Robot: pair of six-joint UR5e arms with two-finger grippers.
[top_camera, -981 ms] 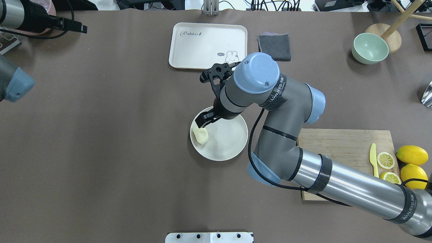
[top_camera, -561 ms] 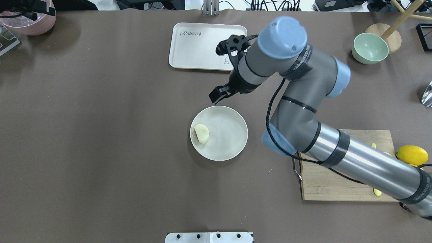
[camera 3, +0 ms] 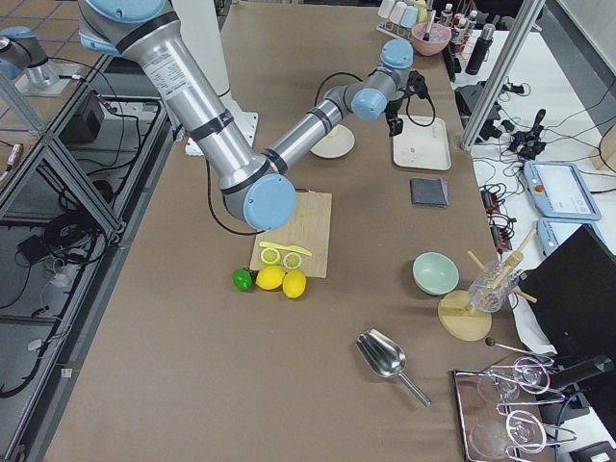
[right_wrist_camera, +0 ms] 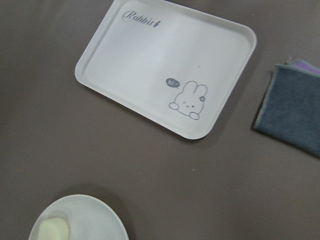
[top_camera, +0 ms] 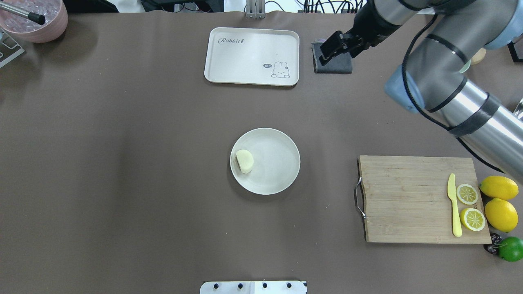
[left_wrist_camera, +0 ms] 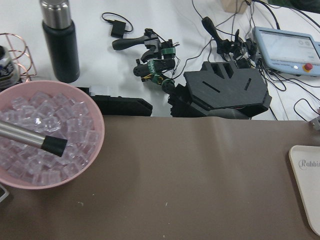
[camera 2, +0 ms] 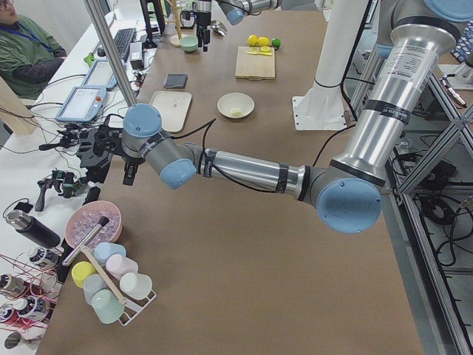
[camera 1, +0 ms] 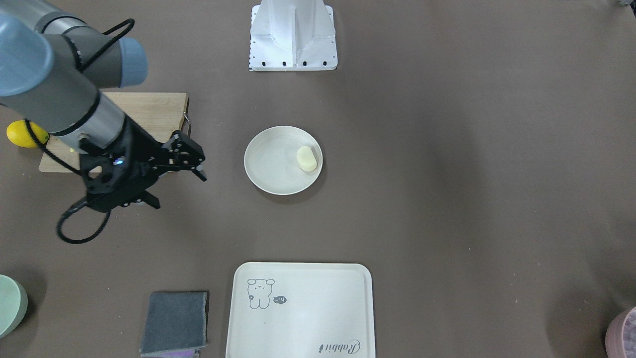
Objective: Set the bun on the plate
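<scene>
Bun [top_camera: 244, 161] resting on the plate [top_camera: 278, 173]
It lies at the rim farthest from the right pincer [camera 1: 179, 190], whose jaws gape empty, well apart from it; the left pincer [camera 2: 129, 174]: cannot tell.

A small pale-yellow bun [camera 2: 235, 112] lies in the round cream plate [camera 2: 225, 103], near the rectangular cream tray [camera 2: 171, 111] along the brown worktop's [camera 2: 244, 244] edge.

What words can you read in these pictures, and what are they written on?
"Rabbit": curly script in a corner of the rectangular cream tray.
"hi~": inside the small dark speech bubble beside the rabbit drawing on that tray.
Printed lettering on the silver left arm, left side view: too small to read.
</scene>
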